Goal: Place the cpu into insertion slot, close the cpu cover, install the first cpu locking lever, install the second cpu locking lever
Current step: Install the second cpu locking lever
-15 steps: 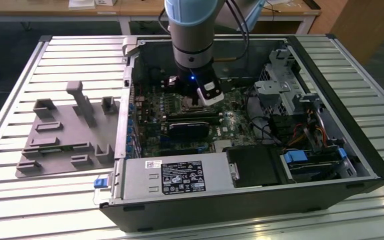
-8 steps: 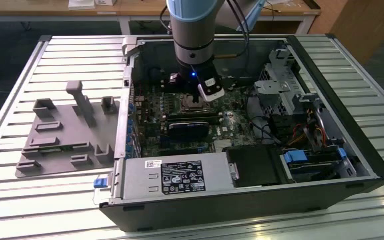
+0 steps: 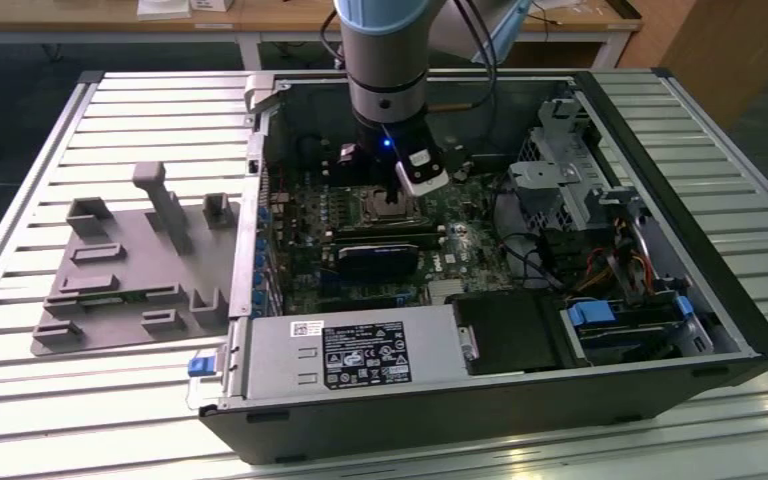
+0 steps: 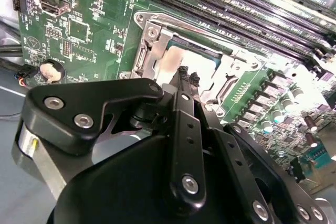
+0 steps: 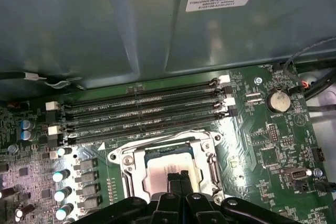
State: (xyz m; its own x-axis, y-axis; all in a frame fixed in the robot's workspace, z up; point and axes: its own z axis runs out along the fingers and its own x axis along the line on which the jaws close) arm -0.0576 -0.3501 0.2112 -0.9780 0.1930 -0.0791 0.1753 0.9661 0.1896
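Note:
The cpu lies flat in the insertion slot on the green motherboard, its silver-grey top showing in both wrist views. The cpu cover, a silvery frame with a cut-out middle, lies down around the chip. My gripper hangs straight over the socket with its black fingers pressed together, tips at or just above the chip's top; whether they touch it I cannot tell. Nothing is held between the fingers. In the exterior view the gripper stands inside the open computer case.
Long black memory slots run beside the socket. A coin battery sits on the motherboard. The case wall rises behind the slots. A grey power supply, cables and a grey fixture plate show in the exterior view.

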